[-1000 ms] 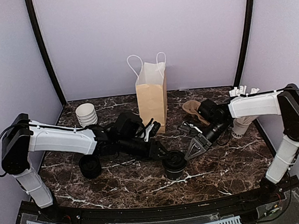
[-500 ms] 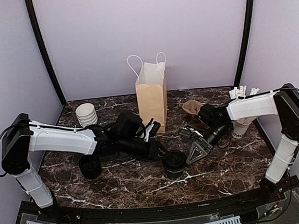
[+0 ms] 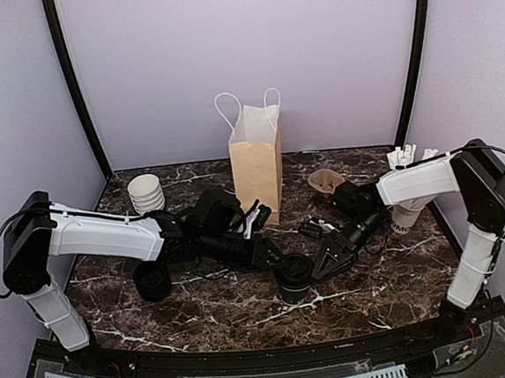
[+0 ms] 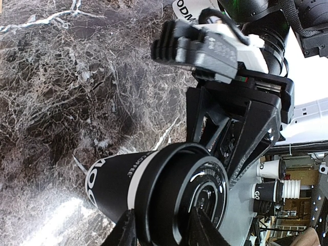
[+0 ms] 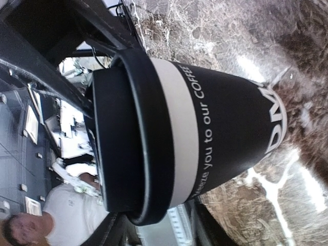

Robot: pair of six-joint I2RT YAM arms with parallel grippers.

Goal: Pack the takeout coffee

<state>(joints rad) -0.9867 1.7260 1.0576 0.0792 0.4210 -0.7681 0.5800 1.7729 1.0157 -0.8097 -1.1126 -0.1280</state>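
Observation:
The takeout coffee (image 3: 294, 283), a small black cup with a black lid on it, stands upright on the marble table (image 3: 377, 293), front centre. My left gripper (image 3: 279, 263) reaches in from the left and is shut on the lid's rim; in the left wrist view the lidded cup (image 4: 118, 184) sits between its fingertips (image 4: 125, 233). My right gripper (image 3: 318, 266) is at the cup's right side, part shut and closing, with both jaws at the lid's right edge. The brown paper bag (image 3: 257, 166) stands open behind the cup.
A stack of lidless cups (image 3: 146, 193) stands back left. A black stack of lids (image 3: 153, 282) is front left. A brown cup carrier (image 3: 324, 182) lies right of the bag. A white cup of stirrers (image 3: 407, 215) stands at the right, behind my right arm.
My right gripper has moved left and down, from beside the cup to right up against it. My left arm and the cup have not moved.

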